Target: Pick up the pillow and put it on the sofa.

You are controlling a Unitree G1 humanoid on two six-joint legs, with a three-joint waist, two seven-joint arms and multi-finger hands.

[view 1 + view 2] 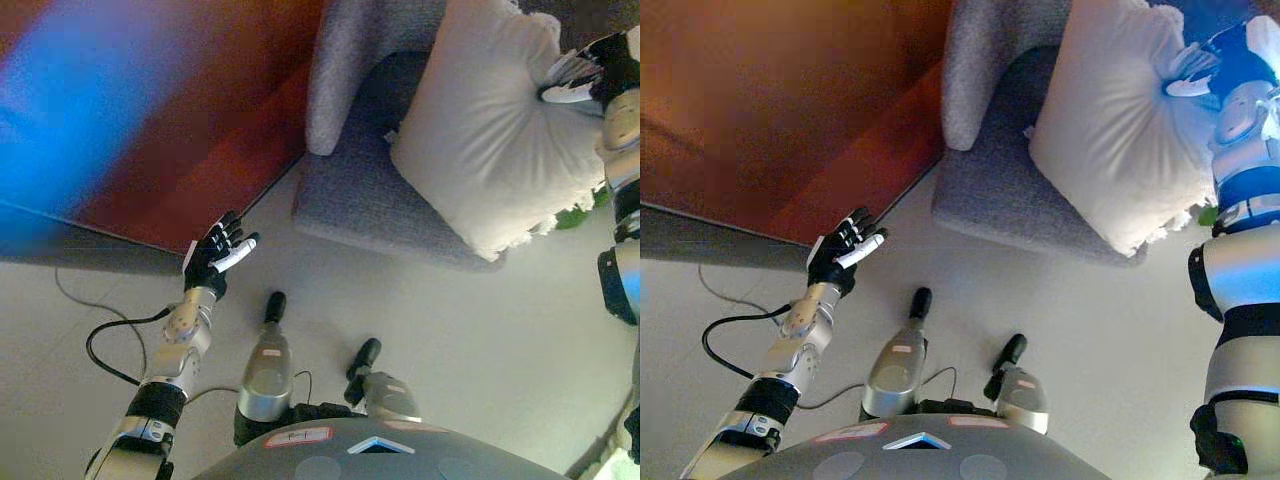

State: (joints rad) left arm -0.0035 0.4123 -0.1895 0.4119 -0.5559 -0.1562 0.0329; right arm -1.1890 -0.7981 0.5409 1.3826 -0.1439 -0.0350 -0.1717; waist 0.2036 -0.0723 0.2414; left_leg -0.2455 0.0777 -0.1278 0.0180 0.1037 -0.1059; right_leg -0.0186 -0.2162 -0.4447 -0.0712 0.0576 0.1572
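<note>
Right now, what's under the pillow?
The pillow lies over the grey sofa seat, its lower corner overhanging the front edge. The right hand pinches its side. The seat beneath it is covered, so anything there is hidden.

Silver-grey arms end in dark hands with white-tipped fingers.

1. No text, label, number or sign could be read anywhere in either view except a short label on the robot's body.
2. The pillow (490, 130), sofa (350, 190) and floor (480, 340) bore no legible print.
</note>
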